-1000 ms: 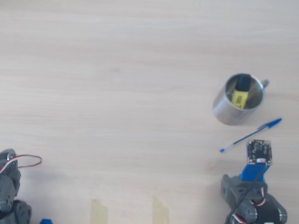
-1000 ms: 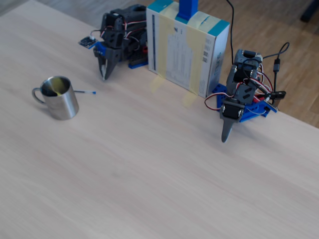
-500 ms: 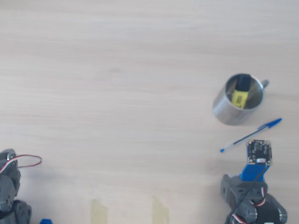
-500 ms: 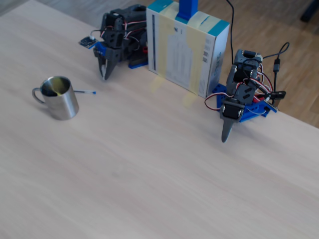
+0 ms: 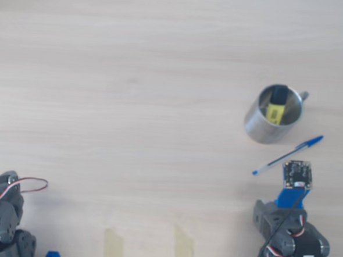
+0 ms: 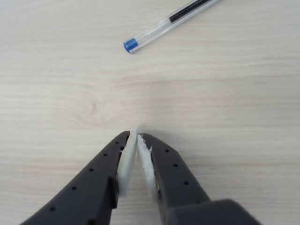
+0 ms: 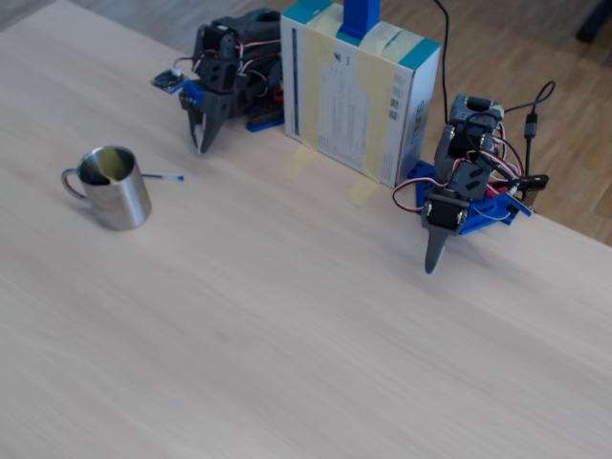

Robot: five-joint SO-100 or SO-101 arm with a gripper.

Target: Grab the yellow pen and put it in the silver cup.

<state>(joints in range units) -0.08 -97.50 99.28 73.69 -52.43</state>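
The yellow pen (image 5: 276,107) stands inside the silver cup (image 5: 256,125), black cap up against the far rim in the overhead view. In the fixed view the cup (image 7: 122,203) shows only a yellow glint (image 7: 116,170) inside. My gripper (image 7: 200,145) points down at the table right of the cup, clear of it. In the wrist view the gripper (image 6: 137,137) is shut with nothing between its white pads (image 6: 125,161).
A thin blue-capped ballpoint pen (image 5: 287,155) lies between cup and arm; its blue end (image 6: 131,45) lies ahead of my fingertips. A cardboard box (image 7: 359,96) stands behind. A second arm (image 7: 449,206) rests at the right, tip down.
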